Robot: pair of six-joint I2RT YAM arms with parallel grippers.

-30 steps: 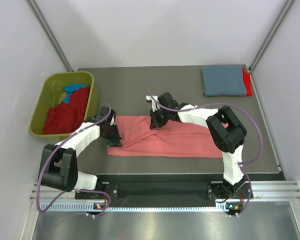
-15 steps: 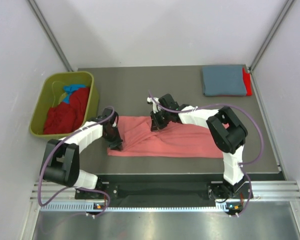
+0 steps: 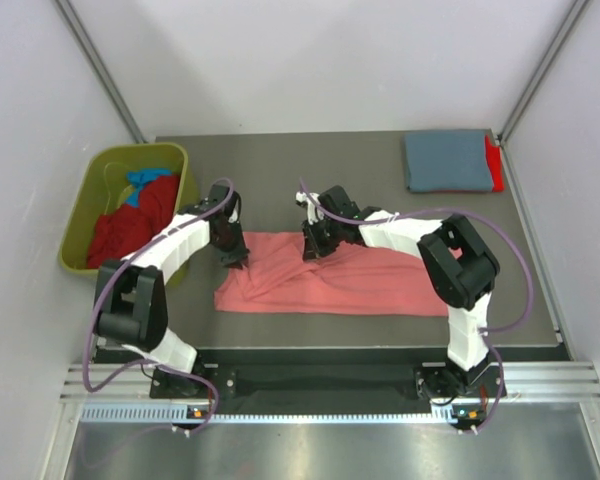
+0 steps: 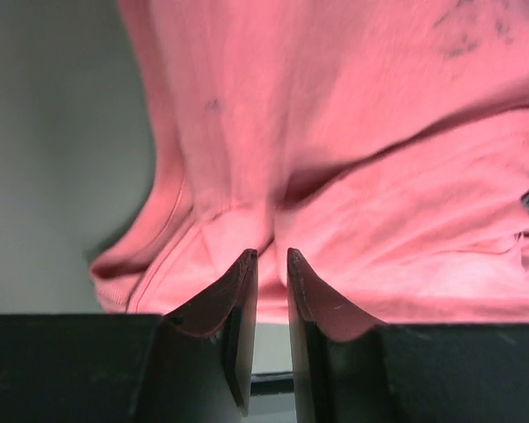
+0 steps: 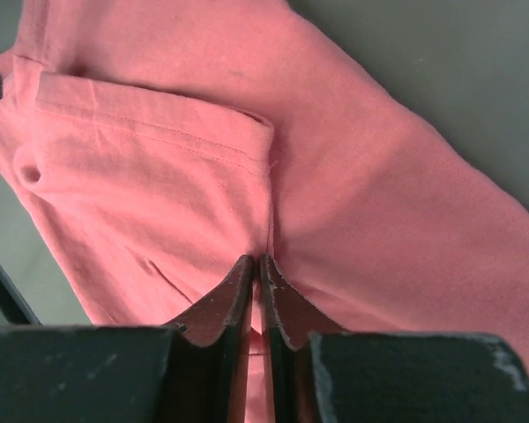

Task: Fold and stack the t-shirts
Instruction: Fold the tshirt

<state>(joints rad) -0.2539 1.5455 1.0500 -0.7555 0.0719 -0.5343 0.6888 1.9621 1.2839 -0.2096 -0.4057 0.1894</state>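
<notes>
Salmon-pink t-shirt (image 3: pixel 330 285) lies rumpled on the bench (image 3: pixel 380 180). Left fingers (image 4: pixel 234 295) hover over its far left corner, slightly open. Tightly closed right fingers (image 5: pixel 231 300) grip a fold.

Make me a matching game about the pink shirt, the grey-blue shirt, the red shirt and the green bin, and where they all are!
Things:
1. salmon-pink t-shirt
2. grey-blue t-shirt
3. red t-shirt
4. olive-green bin

Places:
A. folded at the far right corner of the table
B. standing at the left side
C. lying wrinkled in the middle of the table
D. piled inside the bin

Right pairs: 1-C, 2-A, 3-D, 4-B.
</notes>
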